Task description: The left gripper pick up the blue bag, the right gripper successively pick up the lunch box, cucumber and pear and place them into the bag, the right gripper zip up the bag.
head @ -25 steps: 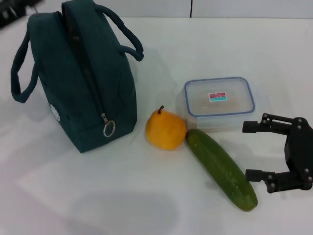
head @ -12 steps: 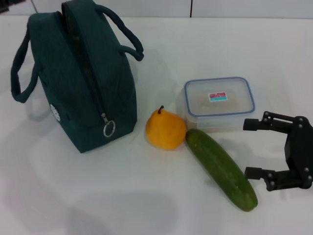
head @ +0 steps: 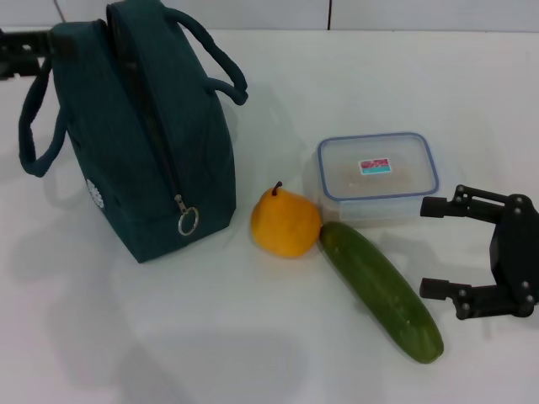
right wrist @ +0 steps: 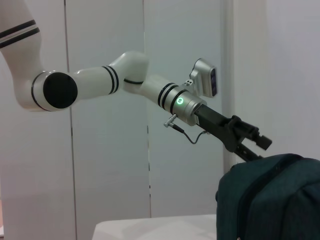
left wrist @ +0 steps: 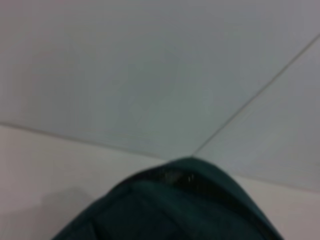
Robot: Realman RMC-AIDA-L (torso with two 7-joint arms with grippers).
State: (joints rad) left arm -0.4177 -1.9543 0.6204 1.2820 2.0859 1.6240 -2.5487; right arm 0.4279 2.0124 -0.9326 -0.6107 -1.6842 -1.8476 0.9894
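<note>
Right gripper (head: 431,248): hangs well above the surface (head: 253,353), fingers spread wide, holding nothing. Probably poised that way to take a broad item first.

Lunch box (head: 379,172): lies flat just beyond the farther finger in the head view, lid on, sticker up; apart from both fingers, not between them. Likely the first pick, since the task names it first.

Cucumber (head: 379,290): lies slantwise, its near end just beside the nearer finger in the head view, not touching it, its other end up against the pear (head: 285,223). Needs care when closing in on the box, so as not to nudge the cucumber.

Pear: sits stem up, well apart from the right fingers, beyond the cucumber and just beside the bag (head: 143,151).

Bag: stands upright, farthest of all from the right fingers, handles falling to either side, ring pull hanging at the near end. Not lifted yet, by the look of it.

Left gripper (head: 17,57): reaches in at the bag's far end, by the outer handle. In the right wrist view, comes down slantwise on the bag's (right wrist: 270,200) top ridge at (right wrist: 252,145), seemingly to grasp there and hold the bag steady for loading. Cannot tell whether parted or closed, nor whether touching the cloth. Left wrist view: the bag's (left wrist: 175,210) dark top at the bottom, mostly pale wall and table beyond.

Judged stage: the opening step, nothing packed yet.
</note>
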